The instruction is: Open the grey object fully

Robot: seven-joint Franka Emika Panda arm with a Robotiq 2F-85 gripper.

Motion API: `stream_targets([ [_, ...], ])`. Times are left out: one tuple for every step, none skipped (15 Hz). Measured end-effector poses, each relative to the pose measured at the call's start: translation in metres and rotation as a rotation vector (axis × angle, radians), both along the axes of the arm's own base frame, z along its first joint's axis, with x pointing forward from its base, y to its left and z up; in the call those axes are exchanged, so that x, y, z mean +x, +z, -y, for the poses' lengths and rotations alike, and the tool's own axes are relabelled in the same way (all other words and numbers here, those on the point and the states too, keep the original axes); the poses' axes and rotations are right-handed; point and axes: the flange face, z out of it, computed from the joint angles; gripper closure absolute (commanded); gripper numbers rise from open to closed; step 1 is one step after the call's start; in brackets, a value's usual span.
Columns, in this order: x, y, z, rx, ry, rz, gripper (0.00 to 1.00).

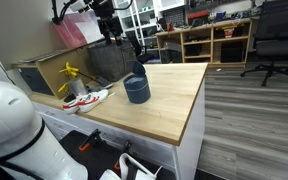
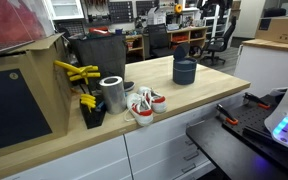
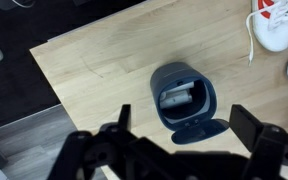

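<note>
The grey object (image 3: 184, 100) is a short, round, blue-grey container on the wooden table. Its lid (image 3: 199, 130) is swung open on a hinge, and something pale lies inside. In both exterior views the lid stands up above the container body (image 1: 136, 91) (image 2: 184, 72). My gripper (image 3: 187, 128) is open and empty, its two dark fingers spread to either side above the container and touching nothing. In an exterior view the gripper (image 1: 108, 30) hangs high above the table, behind the container.
White-and-red sneakers (image 2: 144, 105) (image 3: 274, 25) lie on the table near a metal can (image 2: 112, 93) and yellow tools (image 2: 76, 72). A large dark bin (image 2: 99, 55) and a pink box (image 1: 69, 35) stand at the back. The table edge (image 3: 59, 90) drops to the floor.
</note>
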Motion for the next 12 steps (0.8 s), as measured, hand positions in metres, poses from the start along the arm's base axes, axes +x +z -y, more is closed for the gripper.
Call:
stream_targets([
  [-0.0019, 0.0015, 0.0005, 0.002, -0.002, 0.004, 0.0],
  [-0.0036, 0.0032, 0.0014, 0.003, -0.004, 0.009, 0.0],
  [-0.0051, 0.0048, 0.0023, 0.003, -0.006, 0.014, 0.0],
  [-0.0064, 0.0059, 0.0036, 0.0, -0.008, 0.016, 0.0],
  [-0.0075, 0.0055, 0.0053, -0.012, -0.006, 0.012, 0.0],
  [-0.0081, 0.0038, 0.0065, -0.021, -0.005, 0.007, 0.0],
  [-0.0087, 0.0019, 0.0068, -0.023, -0.005, 0.003, 0.0],
  [-0.009, 0.0005, 0.0067, -0.024, -0.005, 0.0, 0.0],
  [-0.0092, 0.0001, 0.0066, -0.024, -0.004, -0.001, 0.0],
  [-0.0092, 0.0001, 0.0065, -0.024, -0.004, -0.001, 0.0],
  [-0.0092, 0.0001, 0.0064, -0.024, -0.004, -0.001, 0.0],
  [-0.0092, 0.0001, 0.0064, -0.024, -0.004, -0.001, 0.0],
])
